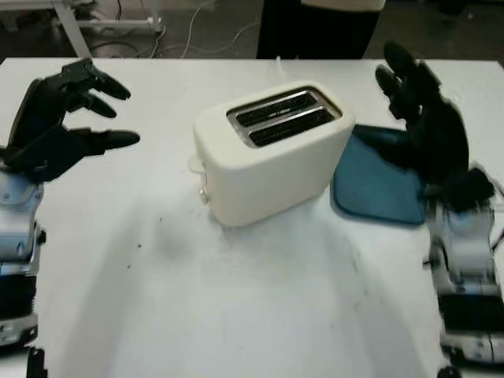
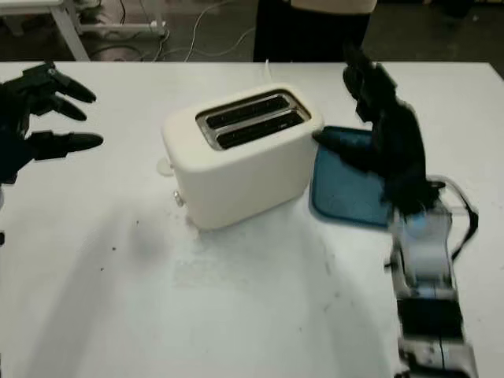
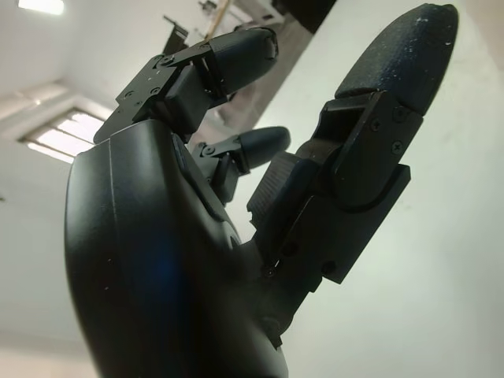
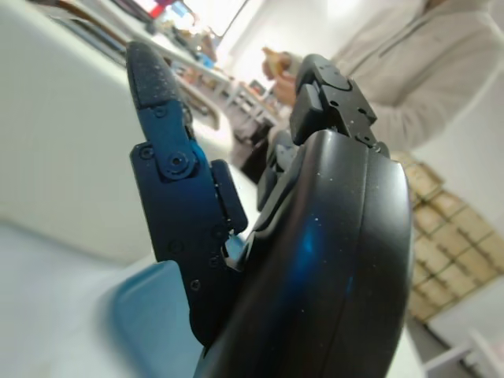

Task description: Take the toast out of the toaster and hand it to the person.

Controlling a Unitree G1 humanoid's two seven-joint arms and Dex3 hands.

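Note:
A cream two-slot toaster (image 1: 272, 153) stands in the middle of the white table (image 1: 236, 315); its slots look dark, and I see no toast in them. My left hand (image 1: 118, 114) hangs open above the table, well to the left of the toaster. My right hand (image 1: 394, 102) is raised and open just right of the toaster, over a blue plate (image 1: 378, 189). A person (image 1: 315, 27) stands behind the table's far edge. In the right wrist view this person (image 4: 409, 71), in a light top, holds a small tan thing (image 4: 274, 61) that I cannot identify.
The blue plate lies flat against the toaster's right side. Cables and a table leg (image 1: 75, 31) lie on the floor beyond the far left edge. Bare tabletop stretches in front of the toaster and between my arms.

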